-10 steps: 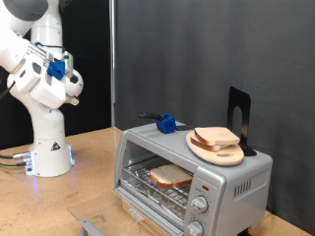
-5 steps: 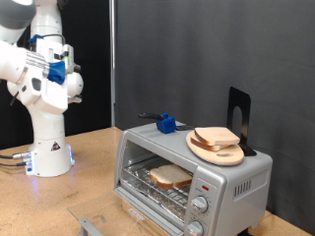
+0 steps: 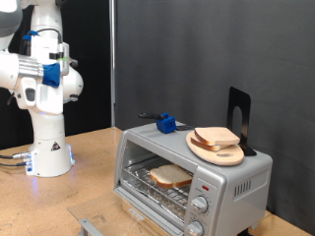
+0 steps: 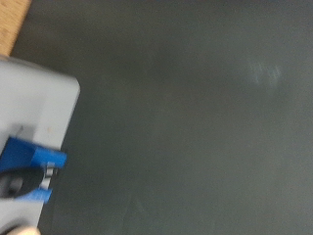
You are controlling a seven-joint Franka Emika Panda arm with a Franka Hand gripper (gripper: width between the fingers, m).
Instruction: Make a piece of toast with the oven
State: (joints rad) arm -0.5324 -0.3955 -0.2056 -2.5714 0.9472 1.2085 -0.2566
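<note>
silver oven (image 3: 193, 173), pale tan-crusted piece of toast (image 3: 170, 176), light wooden plate (image 3: 216, 149), white-and-blue arm (image 3: 41, 84).

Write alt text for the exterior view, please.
A silver toaster oven sits on a wooden table with one slice of bread on its rack. More slices lie on a wooden plate on top. The white robot arm is folded at the view's left, away from the oven.

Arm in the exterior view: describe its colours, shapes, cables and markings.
The arm is glossy white with rounded, bulbous links and a dark band at the top joint. Blue fittings are clipped onto it. Its base carries a black triangular warning label and a blue light near the floor, and thin cables run off from it. The gripper is not clearly visible.
</note>
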